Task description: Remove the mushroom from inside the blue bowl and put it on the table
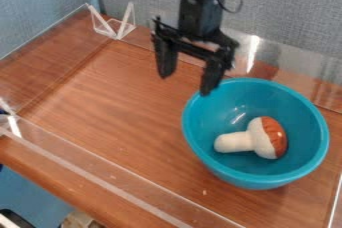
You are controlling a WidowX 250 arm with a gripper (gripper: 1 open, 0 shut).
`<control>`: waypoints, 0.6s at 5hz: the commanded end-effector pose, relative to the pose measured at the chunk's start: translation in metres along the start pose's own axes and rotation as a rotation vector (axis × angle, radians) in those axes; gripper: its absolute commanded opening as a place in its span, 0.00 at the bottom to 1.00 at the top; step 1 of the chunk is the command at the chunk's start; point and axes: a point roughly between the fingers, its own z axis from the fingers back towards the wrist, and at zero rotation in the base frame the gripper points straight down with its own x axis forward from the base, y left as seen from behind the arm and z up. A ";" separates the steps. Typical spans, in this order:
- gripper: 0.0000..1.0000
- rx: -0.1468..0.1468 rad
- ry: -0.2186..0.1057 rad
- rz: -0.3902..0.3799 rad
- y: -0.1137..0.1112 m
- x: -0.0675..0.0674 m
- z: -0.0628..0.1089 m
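Observation:
The mushroom (pixel 257 138) lies on its side inside the blue bowl (pixel 203 132), cream stem pointing left and orange-brown cap to the right. The bowl sits on the reddish-brown table (pixel 94 97) at the front right. My black gripper (pixel 189 76) hangs open above the bowl's back-left rim, fingers pointing down with nothing between them. It is above and left of the mushroom, not touching it.
Low clear acrylic walls (pixel 80 177) edge the table along the front and sides. A white wire stand (pixel 112 19) sits at the back left corner. A blue fabric wall rises behind the table.

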 end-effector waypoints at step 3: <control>1.00 0.023 -0.101 -0.272 -0.066 -0.001 -0.033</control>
